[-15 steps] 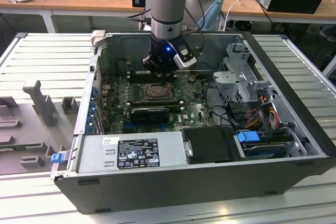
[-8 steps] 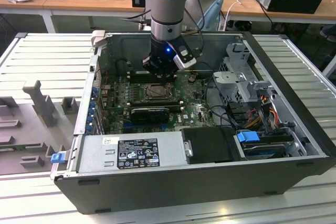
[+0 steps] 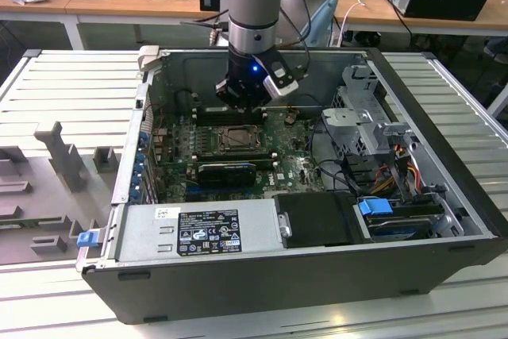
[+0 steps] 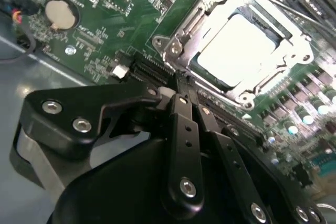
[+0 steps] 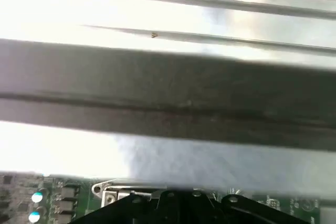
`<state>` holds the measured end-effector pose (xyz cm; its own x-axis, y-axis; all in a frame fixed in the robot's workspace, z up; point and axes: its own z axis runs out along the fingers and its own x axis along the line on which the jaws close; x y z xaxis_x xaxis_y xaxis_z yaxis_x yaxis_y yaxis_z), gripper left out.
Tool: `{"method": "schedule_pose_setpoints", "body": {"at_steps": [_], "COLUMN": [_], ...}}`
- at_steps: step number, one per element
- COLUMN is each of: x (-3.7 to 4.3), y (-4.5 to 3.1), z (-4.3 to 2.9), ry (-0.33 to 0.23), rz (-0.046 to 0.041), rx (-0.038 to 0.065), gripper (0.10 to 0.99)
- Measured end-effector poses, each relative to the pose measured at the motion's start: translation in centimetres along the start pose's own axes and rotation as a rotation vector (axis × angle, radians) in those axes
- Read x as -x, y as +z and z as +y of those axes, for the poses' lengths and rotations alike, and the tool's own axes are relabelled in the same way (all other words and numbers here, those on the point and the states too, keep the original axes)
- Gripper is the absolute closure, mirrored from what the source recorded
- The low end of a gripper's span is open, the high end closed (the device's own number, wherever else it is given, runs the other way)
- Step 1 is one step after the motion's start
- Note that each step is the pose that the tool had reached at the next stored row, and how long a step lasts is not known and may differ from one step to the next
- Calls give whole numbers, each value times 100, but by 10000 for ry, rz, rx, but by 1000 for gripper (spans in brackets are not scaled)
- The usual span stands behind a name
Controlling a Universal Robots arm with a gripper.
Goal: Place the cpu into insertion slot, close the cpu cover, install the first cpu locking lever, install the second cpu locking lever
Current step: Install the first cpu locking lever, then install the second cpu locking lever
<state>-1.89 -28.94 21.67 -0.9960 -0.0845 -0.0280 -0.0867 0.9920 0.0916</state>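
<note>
Gripper (image 4: 181, 95), fingers pressed together and empty, hovers just beside the slot (image 4: 239, 45); cpu (image 4: 236, 48) seated, cover (image 4: 173, 45) closed over it.

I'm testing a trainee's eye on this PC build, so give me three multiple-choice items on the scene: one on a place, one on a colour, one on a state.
1. Where is the cpu relative to the insertion slot?
A) seated in it
B) lifted above it
C) lying beside it

2. What colour is the circuit board around the slot?
A) blue
B) green
C) red

3. How does the cpu cover stand?
A) upright and open
B) taken off
C) down over the cpu

Answers:
1 A, in the second wrist view the pale chip sits inside the socket's metal rim.
2 B, the board is plainly green in the second wrist view.
3 C, the silvery frame lies flat around the chip's top.
</note>
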Motion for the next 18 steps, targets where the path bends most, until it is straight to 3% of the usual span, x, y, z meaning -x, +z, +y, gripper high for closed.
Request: {"method": "schedule_pose_setpoints", "body": {"at_steps": [18], "x": [-10], "y": [-21], "z": [-108], "ry": [1], "rz": [2], "rx": [-1], "gripper": [980]}}
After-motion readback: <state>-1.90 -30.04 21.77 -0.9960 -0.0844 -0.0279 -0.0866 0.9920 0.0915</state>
